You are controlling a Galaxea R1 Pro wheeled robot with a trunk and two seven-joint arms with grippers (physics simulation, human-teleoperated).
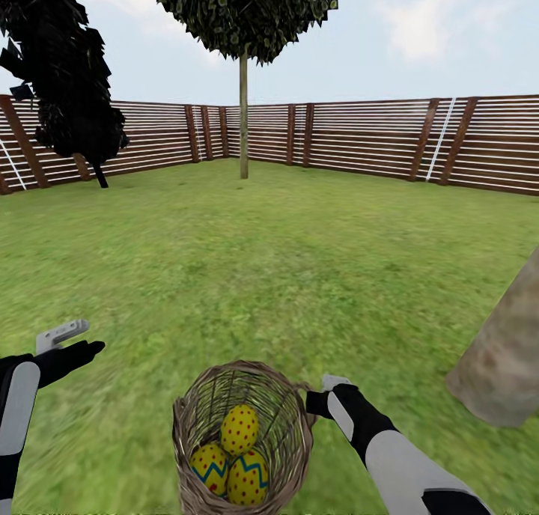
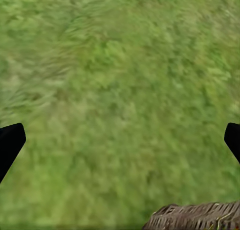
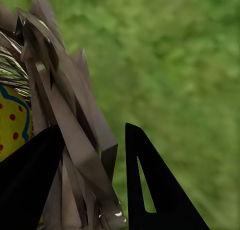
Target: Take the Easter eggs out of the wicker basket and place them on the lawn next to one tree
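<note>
- easter eggs (image 1: 238,455) — all three lie in the wicker basket (image 1: 296,433), near centre on the lawn (image 1: 284,260).
- right gripper (image 3: 90,180) is at the basket's right rim, jaws clenched on the woven wall.
- left gripper (image 1: 71,346) hangs over grass left of the basket — jaws released, holding nothing.
- thick pale tree (image 1: 505,358) trunk stands near right; a fence (image 1: 359,137) runs along the far side.

The lawn (image 1: 299,260) is flat, mottled green grass running back to the fence. On it stands the wicker basket (image 1: 288,425) (near the bottom of the head view), a thick pale tree trunk (image 1: 501,365) to its right, a thin-trunked tree (image 1: 243,118) far back, and a dark bushy tree (image 1: 71,88) at the left.
</note>
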